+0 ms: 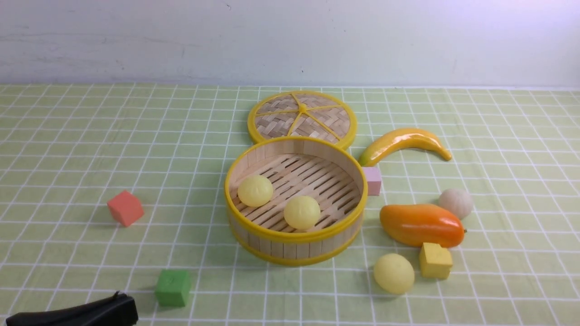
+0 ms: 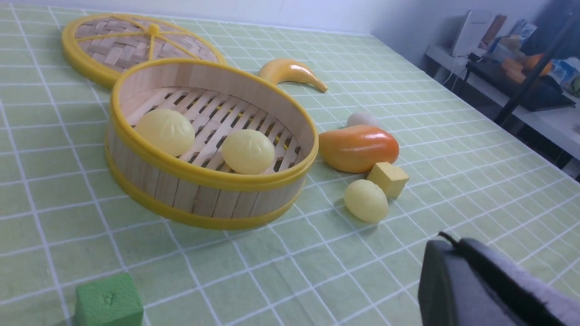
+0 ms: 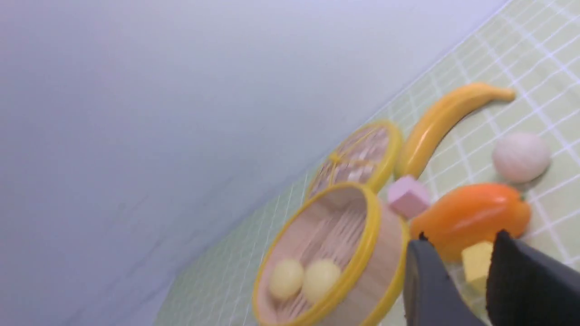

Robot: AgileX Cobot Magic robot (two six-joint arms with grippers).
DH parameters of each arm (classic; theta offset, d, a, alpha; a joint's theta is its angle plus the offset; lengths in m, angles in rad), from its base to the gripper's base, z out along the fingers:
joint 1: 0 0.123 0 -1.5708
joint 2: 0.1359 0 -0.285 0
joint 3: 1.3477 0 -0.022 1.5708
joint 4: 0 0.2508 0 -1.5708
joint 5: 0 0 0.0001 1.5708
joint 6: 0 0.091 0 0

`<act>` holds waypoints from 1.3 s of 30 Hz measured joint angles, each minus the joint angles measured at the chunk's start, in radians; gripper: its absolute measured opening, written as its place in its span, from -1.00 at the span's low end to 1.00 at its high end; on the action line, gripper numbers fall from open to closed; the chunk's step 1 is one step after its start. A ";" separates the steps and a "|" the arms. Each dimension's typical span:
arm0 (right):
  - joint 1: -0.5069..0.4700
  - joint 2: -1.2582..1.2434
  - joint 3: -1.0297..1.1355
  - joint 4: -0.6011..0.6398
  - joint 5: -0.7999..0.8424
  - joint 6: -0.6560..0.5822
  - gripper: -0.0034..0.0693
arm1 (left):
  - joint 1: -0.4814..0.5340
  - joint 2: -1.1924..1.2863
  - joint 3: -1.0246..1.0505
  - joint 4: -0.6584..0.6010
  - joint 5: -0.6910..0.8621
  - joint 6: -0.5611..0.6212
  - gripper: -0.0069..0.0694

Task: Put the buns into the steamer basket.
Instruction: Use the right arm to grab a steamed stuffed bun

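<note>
Two pale yellow buns (image 1: 255, 190) sit inside the steamer basket (image 1: 290, 248) at frame centre, so half the job looks done. A third yellow bun (image 1: 393, 273) lies on the cloth (image 1: 68, 136) at lower right, just beside the yellow cube (image 1: 435, 260). The off-white bun (image 1: 456, 203) sits at the mango's (image 1: 421, 224) upper right. The right gripper (image 3: 462, 237), jaws parted and empty, faces that cluster, likely for the next pick. The left gripper (image 1: 115, 304) rests closed at lower left.
</note>
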 joint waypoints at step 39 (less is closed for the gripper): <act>0.380 1.635 -0.975 -0.792 0.352 0.206 -0.03 | 0.000 0.000 0.000 0.016 -0.004 0.002 -0.85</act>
